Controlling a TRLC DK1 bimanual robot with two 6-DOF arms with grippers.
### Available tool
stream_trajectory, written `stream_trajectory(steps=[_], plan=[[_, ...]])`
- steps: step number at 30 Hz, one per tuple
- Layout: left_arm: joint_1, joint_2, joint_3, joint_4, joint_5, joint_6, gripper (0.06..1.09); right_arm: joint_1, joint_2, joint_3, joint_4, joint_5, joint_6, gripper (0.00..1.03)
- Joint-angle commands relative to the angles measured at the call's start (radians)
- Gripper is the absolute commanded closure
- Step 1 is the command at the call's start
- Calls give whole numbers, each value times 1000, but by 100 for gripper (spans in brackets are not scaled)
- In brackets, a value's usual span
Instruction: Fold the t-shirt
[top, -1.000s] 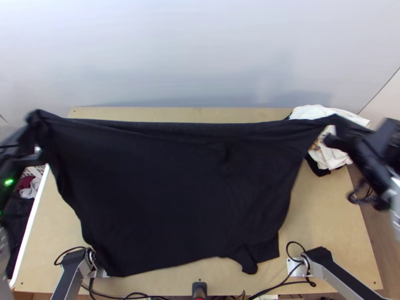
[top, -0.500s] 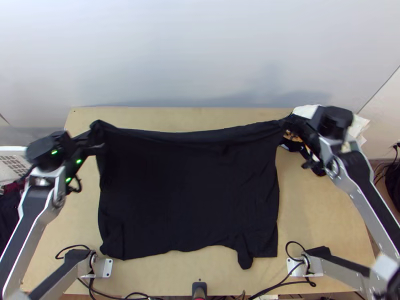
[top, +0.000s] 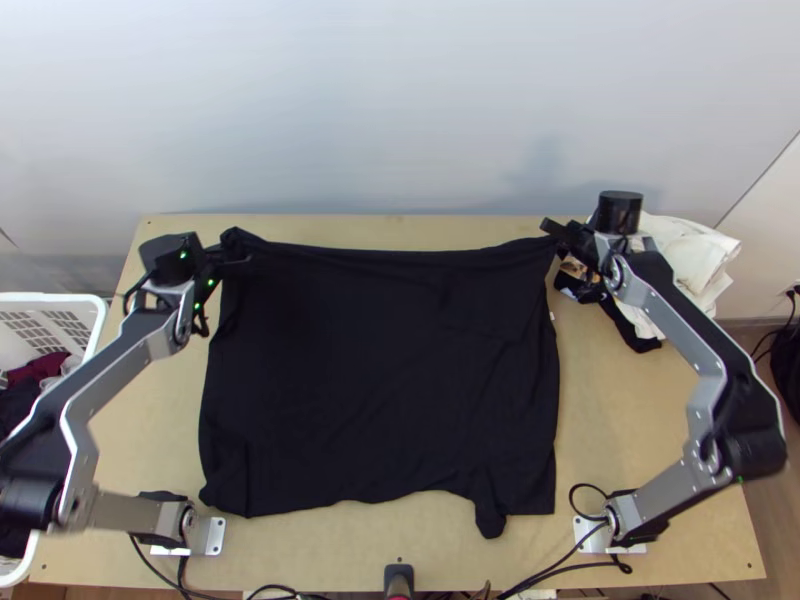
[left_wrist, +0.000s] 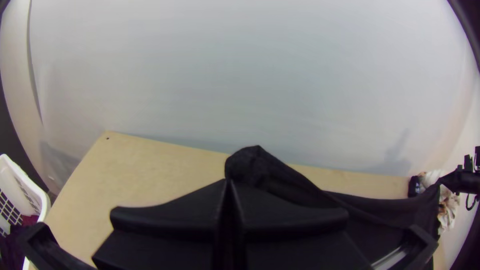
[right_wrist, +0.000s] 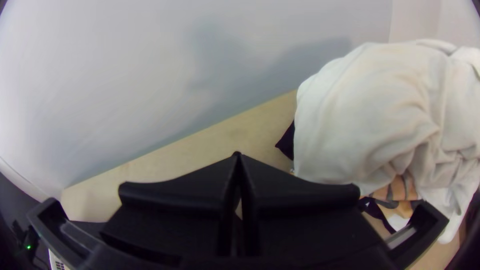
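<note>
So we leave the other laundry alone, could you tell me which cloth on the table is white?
The bunched cloth at the far right; the t-shirt, spread between the left gripper and right gripper, is black.

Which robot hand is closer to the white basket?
Left. The left gripper holds the t-shirt at the end toward the basket; the right gripper holds its opposite end, farther away.

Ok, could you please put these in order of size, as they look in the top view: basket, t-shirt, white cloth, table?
1. Table
2. T-shirt
3. Basket, cut off by the view's edge
4. White cloth, partly hidden
</note>
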Motion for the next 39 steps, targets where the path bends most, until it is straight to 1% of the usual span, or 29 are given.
stream_trajectory(steps=[1,11,15,18,19,20,22,23,24,25,26,28,31,36,39], plan=[[10,218,119,56,-6,-6,105,-15,160,94,-14,-20,39,100],[23,420,312,56,9,-10,105,8,355,319,-78,-17,31,100],[18,451,332,56,11,-29,105,26,369,336,-93,15,-6,100],[-2,451,326,53,9,-55,105,19,358,322,-97,17,-16,100],[-10,449,324,50,5,-64,105,16,358,327,-97,17,-30,97],[-19,449,324,47,-2,-67,105,10,359,334,-98,17,-29,89],[-34,446,326,45,-20,-67,105,3,349,341,-100,17,-26,66],[-37,445,326,45,-32,-67,105,2,338,336,-100,17,-23,60],[-43,442,329,42,-37,-70,105,-1,330,331,-100,17,-10,51],[-48,443,335,41,-48,-73,105,-1,326,328,-100,15,13,39],[-52,449,344,41,-54,-72,105,-1,317,325,-101,17,27,30],[-54,466,367,36,-63,-72,105,-1,312,330,-115,15,51,17],[-56,479,390,10,-78,-72,105,3,301,336,-130,14,65,10],[-59,489,390,6,-83,-69,105,60,254,296,-172,9,46,11],[-59,492,393,2,-92,-69,105,111,206,212,-182,-25,45,11]])
